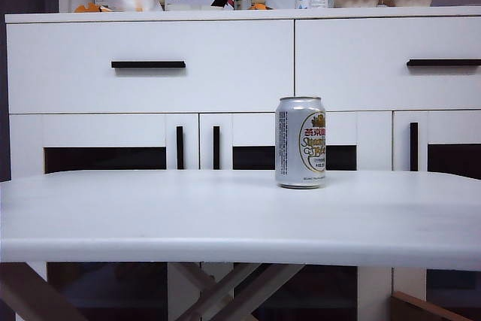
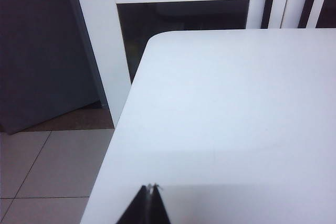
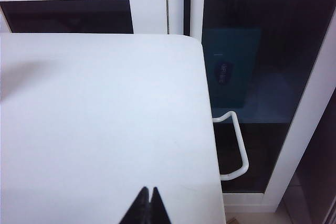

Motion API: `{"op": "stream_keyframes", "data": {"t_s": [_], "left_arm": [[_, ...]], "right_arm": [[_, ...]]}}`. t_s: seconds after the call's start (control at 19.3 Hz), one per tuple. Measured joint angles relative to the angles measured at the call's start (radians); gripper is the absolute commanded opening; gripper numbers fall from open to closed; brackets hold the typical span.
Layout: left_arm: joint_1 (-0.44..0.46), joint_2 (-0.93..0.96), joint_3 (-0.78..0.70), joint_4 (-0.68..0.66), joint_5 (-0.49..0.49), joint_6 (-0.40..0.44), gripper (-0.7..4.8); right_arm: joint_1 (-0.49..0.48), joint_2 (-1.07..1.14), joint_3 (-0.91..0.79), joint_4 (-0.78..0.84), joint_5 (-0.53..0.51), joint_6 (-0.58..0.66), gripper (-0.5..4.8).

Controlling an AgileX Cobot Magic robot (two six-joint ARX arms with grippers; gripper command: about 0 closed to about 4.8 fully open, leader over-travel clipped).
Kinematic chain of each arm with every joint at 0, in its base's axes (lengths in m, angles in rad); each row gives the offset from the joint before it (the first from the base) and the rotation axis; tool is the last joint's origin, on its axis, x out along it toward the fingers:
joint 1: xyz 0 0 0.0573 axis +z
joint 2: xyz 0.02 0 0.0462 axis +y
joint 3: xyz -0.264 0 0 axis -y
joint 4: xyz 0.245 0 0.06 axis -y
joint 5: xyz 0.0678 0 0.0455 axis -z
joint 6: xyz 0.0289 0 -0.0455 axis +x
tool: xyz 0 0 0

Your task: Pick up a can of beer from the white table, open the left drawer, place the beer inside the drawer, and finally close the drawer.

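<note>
Only the tips of the left gripper (image 2: pixel 150 190) and right gripper (image 3: pixel 148 191) show: slim, black, tapering to points.

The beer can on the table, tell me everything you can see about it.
The can of beer is a small silver can, metal by its look, with a white-and-gold oval label, red characters above it and fine grey print down its side. It stands upright and unopened-looking on the white table, right of centre, in front of the cabinet doors. Nothing else touches it; neither wrist view shows it.

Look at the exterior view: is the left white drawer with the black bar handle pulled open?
No, the left white drawer sits flush with its twin.
</note>
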Motion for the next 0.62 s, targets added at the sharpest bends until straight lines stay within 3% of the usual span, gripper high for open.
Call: {"op": "stream_keyframes", "data": {"t_s": [0.16,0.26,0.36,0.62], "left_arm": [[0.000,0.000,-0.001,0.041,0.001,-0.006,-0.05],[0.000,0.000,0.001,0.146,-0.003,-0.100,-0.05],[0.000,0.000,0.026,0.168,-0.026,-0.214,-0.05],[0.000,0.026,0.183,0.175,-0.092,-0.343,-0.05]], "right_arm": [[0.000,0.000,0.001,0.024,-0.001,0.003,-0.05],[0.000,0.000,0.037,0.052,0.000,0.017,-0.05],[0.000,0.000,0.111,0.092,0.000,0.022,-0.05],[0.000,0.034,0.304,0.113,0.000,0.023,-0.05]]}}
